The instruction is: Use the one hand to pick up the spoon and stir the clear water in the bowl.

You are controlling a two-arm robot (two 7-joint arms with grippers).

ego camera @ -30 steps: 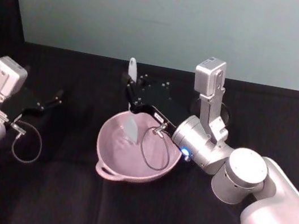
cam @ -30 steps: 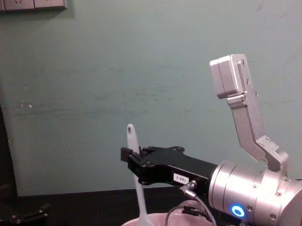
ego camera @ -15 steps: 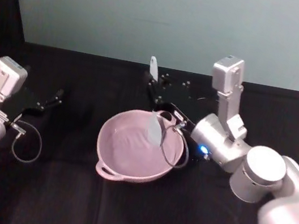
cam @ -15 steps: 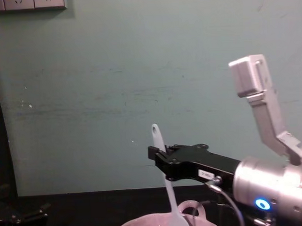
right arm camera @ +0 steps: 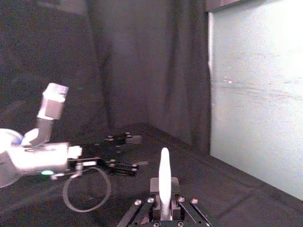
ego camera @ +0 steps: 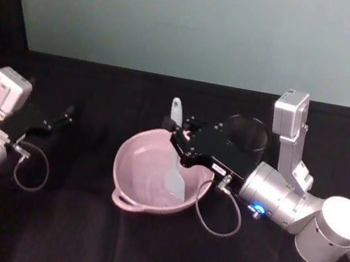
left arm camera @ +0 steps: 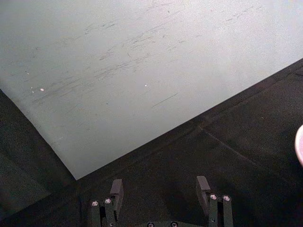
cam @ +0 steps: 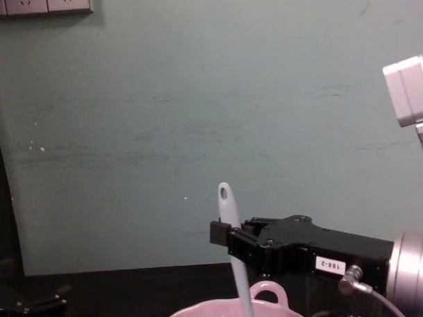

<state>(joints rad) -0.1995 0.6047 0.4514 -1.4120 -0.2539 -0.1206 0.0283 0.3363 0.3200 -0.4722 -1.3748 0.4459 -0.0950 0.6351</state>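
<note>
A table [ego camera: 77, 235] draped in black cloth is backed by a pale green wall [ego camera: 179, 24]. At the left, the left gripper [left arm camera: 160, 185] is parked, its fingers spread wide and empty. At the centre a pink bowl [ego camera: 136, 165] is set on the cloth. The white spoon [ego camera: 177, 177] is dipped into its right side, blade down, with the handle clamped between the right gripper [ego camera: 179, 137] fingers. Water cannot be made out. A black mesh cup [ego camera: 249, 135] is set farther right, behind that gripper.
</note>
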